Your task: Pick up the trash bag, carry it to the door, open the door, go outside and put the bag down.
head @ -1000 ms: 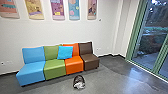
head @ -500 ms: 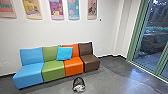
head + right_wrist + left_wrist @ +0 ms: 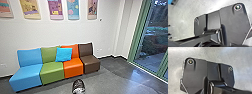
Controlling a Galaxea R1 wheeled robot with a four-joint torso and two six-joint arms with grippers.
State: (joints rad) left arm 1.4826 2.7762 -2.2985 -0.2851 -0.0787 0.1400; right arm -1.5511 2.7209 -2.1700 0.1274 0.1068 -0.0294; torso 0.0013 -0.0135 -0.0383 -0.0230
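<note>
You are looking across a grey floor (image 3: 112,83) at a row of joined seats standing along the white wall (image 3: 60,32). From left to right in the head view, the blue seat (image 3: 27,72), the green seat (image 3: 51,71), the orange seat (image 3: 73,66) and the brown seat (image 3: 89,62) are sitting side by side. A bright blue cushion (image 3: 63,54) is leaning on the backrests of the green and orange ones, straddling the seam between them.

On the floor in front of the row, nearest the orange seat, a dark rounded object (image 3: 78,84) is showing white at its lower part. It may be your trash bag, but you cannot be sure from its shape.

At the floor's far right edge, tall glass panels in a green frame (image 3: 136,42) are giving onto the dim outdoors; whether one is a door, you cannot tell.

Posters (image 3: 55,9) are hanging above the seats; they are carrying coloured shapes, but no word or brand is coming through legibly.

In the right wrist view, a bit of blue seating is showing beyond the pale floor. For both the left end effector and the right end effector, you cannot tell how far open each is or whether it is holding anything.
</note>
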